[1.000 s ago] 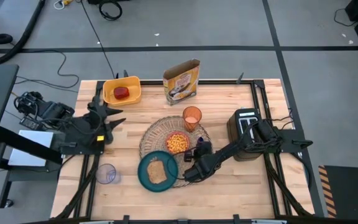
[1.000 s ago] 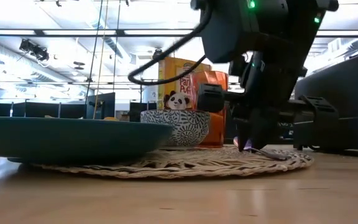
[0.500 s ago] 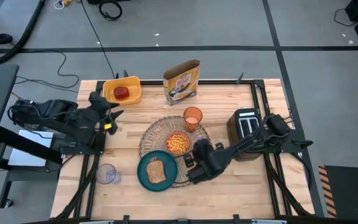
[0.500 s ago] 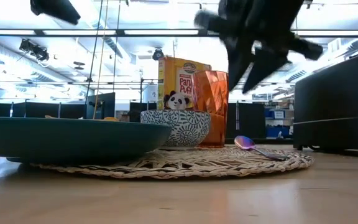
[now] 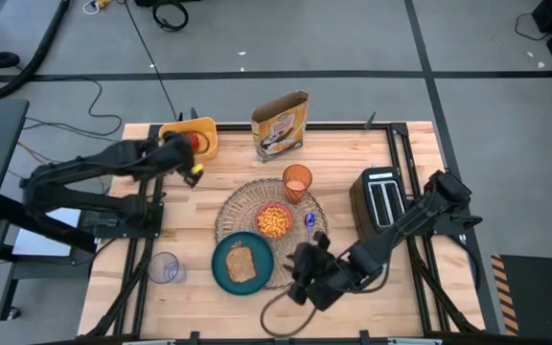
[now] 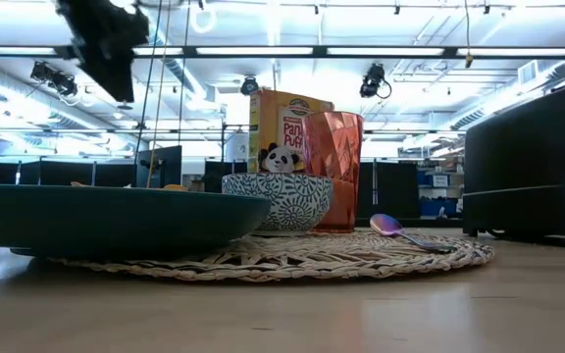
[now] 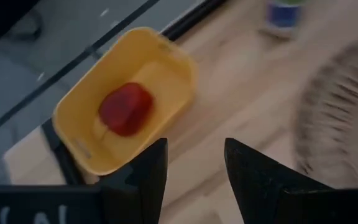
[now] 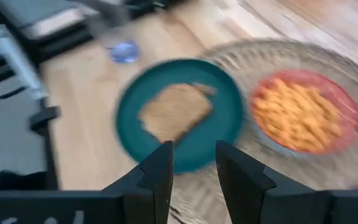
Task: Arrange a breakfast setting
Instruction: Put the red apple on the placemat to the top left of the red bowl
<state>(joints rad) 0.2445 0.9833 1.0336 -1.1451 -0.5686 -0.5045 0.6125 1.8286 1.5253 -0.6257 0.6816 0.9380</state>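
A round woven placemat (image 5: 242,203) lies mid-table. On it stand a red bowl of orange cereal (image 5: 274,220) and an orange cup (image 5: 296,179), and a blue spoon (image 5: 309,219) lies at its right. A teal plate with toast (image 5: 241,263) rests half on its near edge. The red apple (image 7: 125,108) sits in a yellow bin (image 7: 160,68) at the far left. My left gripper (image 5: 188,158) hangs open just short of the bin, fingers (image 7: 146,168) empty. My right gripper (image 5: 300,266) is open in the air, near-right of the plate.
A cereal box (image 5: 281,123) stands at the far edge and a black toaster (image 5: 379,196) at the right. A small clear cup (image 5: 164,267) sits near the left front. In the low view the plate (image 6: 106,221) fills the left foreground.
My right gripper has risen from the spoon and drawn back toward the near edge, rolling as it went. The spoon stays lying on the placemat. My left gripper has swung from the table's left side toward the yellow bin and tipped downward.
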